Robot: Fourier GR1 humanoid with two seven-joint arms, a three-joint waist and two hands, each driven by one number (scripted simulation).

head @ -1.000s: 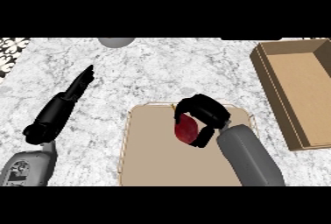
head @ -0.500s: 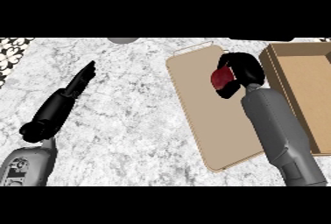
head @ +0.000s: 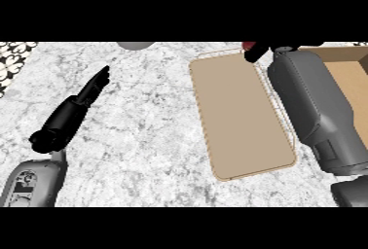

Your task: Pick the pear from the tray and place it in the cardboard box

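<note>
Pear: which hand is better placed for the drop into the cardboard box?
Right. The right hand is curled on the pear at the view's top edge, beside the cardboard box. The left hand lies open on the counter, left of the tray.

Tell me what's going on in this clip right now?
The right robot hand shows only partly at the view's top edge, holding the red pear above the far end of the tray, beside the cardboard box. The pear is not in the box yet. The left robot hand rests open over the counter.
</note>
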